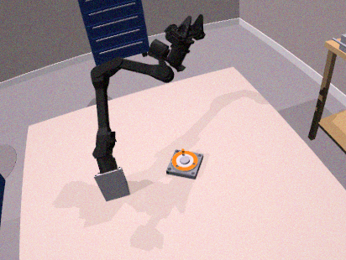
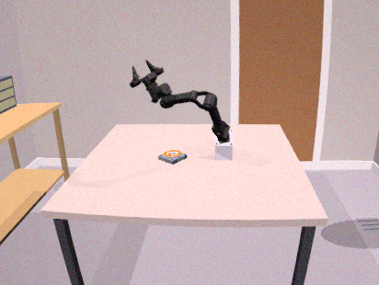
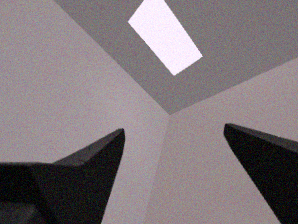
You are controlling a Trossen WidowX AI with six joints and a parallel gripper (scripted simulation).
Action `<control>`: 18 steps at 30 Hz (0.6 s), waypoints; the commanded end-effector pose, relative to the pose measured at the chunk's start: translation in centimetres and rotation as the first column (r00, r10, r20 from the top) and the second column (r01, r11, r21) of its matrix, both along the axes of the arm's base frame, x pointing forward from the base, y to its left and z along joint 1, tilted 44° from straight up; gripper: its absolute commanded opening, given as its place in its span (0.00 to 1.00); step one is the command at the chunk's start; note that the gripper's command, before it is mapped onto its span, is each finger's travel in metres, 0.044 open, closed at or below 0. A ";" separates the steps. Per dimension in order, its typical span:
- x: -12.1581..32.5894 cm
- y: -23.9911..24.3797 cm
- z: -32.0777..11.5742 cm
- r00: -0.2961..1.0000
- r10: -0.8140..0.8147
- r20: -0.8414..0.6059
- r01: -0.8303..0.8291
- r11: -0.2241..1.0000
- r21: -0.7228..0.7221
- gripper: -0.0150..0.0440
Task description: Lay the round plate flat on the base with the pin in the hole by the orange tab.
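The round plate (image 1: 175, 160) (image 2: 166, 153), an orange ring with a white middle, sits around the grey post (image 1: 185, 159) on the square dark grey base (image 1: 180, 173) (image 2: 173, 161). Its small orange tab (image 1: 182, 150) points to the far edge of the base in the top view. The pin and the hole by the tab are too small to tell apart, and the plate's tilt is not clear. My gripper (image 1: 195, 17) (image 2: 141, 64) (image 3: 173, 131) is open and empty, raised high above the table and far from the plate, pointing upward. The wrist view shows only walls and ceiling.
The arm's grey mounting block (image 1: 112, 185) (image 2: 223, 153) stands on the pale table (image 1: 252, 201) (image 2: 193, 198), to the left of the base in the top view. A blue cabinet (image 1: 115, 29) and a wooden workbench (image 1: 329, 67) (image 2: 37, 112) stand beyond the table.
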State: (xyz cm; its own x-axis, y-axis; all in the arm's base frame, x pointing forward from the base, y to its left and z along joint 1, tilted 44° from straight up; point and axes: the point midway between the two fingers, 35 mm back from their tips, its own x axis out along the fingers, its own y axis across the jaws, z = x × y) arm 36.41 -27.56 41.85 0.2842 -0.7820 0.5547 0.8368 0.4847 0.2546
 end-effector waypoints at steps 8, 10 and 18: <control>9.7 1.5 -11.4 0.767 0.327 -0.552 -0.259 0.945 0.200 0.58; 10.4 1.9 -12.9 0.718 0.369 -0.590 -0.282 0.929 0.238 0.49; 11.6 7.4 -25.8 0.221 0.707 -0.672 -0.342 0.701 0.626 0.25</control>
State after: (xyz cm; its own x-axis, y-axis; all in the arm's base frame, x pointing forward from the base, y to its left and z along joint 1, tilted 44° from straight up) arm 48.34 -22.64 20.65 0.8549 -0.4464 -0.2645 0.4010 0.8919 -0.2091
